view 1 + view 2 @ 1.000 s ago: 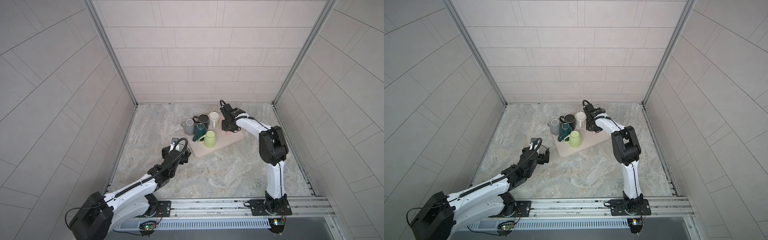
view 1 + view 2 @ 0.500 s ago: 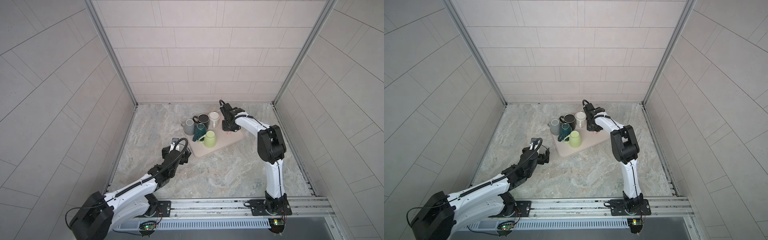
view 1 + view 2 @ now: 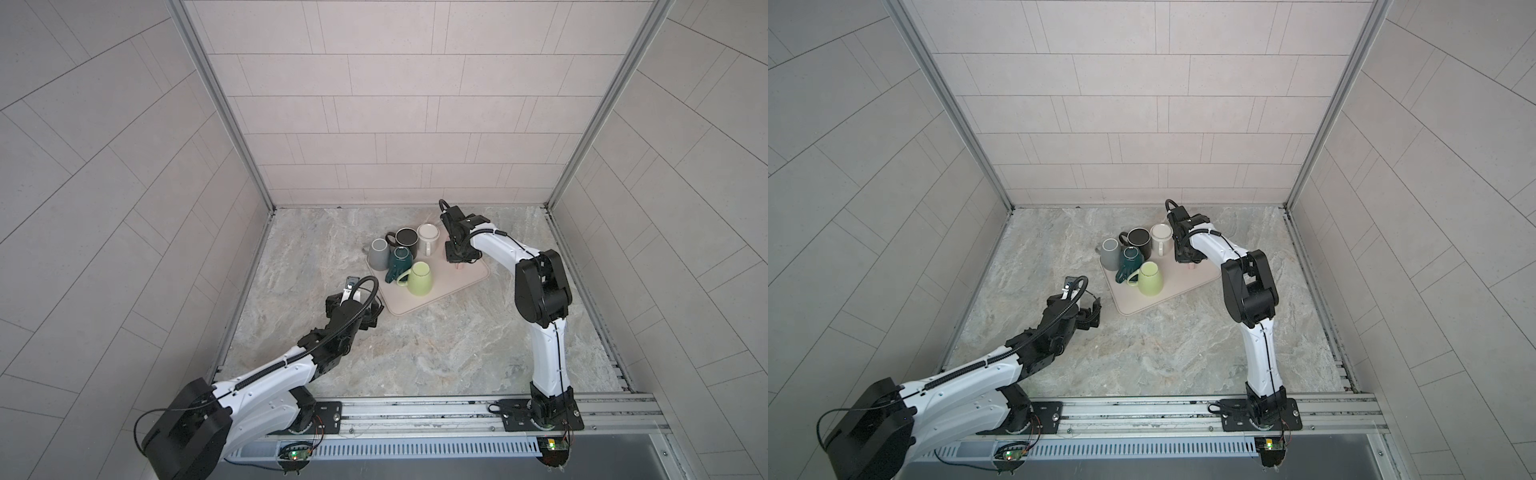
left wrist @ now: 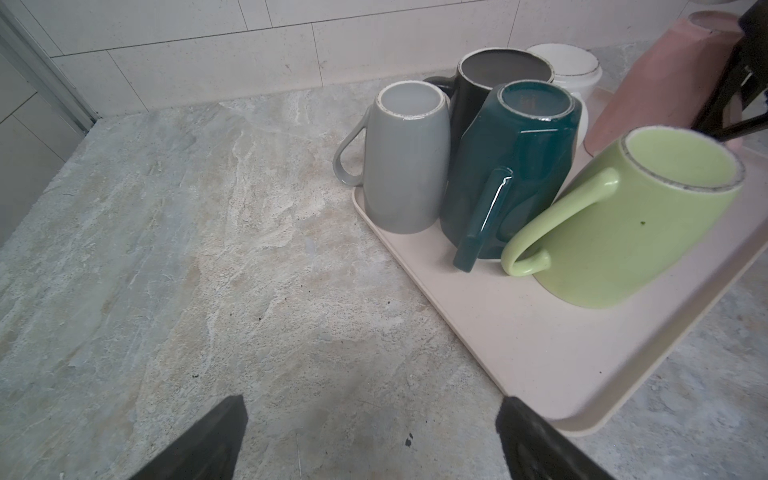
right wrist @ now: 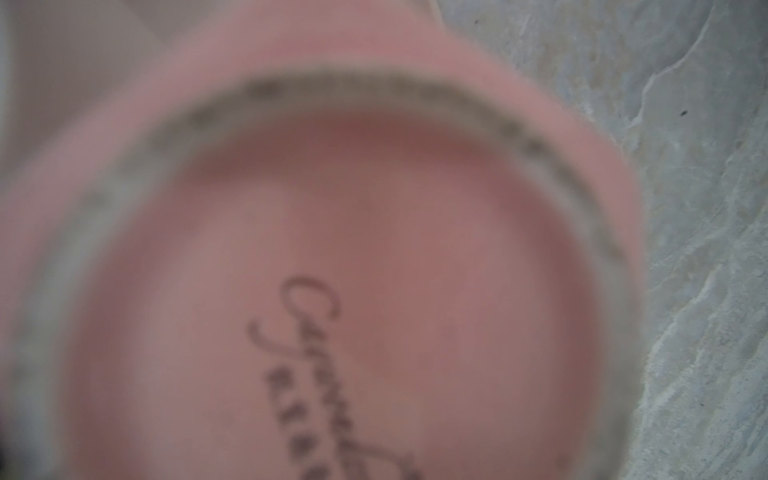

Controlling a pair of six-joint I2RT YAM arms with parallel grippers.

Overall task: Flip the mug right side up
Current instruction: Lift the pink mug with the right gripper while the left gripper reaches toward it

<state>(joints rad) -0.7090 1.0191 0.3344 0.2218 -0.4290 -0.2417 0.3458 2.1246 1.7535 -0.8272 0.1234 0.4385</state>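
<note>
Pink mug (image 4: 665,75): base-up near beige tray (image 4: 540,353) right corner | left wrist view shows its wall; both top views only a sliver under right gripper (image 3: 458,261), open wide around the mug, hold unclear | left gripper (image 4: 371,401) spread wide

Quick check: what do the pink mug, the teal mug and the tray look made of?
Pink mug: likely matte-glazed ceramic; unglazed speckled foot ring, printed maker's mark.
Teal mug: glossy glazed ceramic; sharp highlights.
Tray: probably matte plastic; speckled beige, thin rounded rim.
</note>
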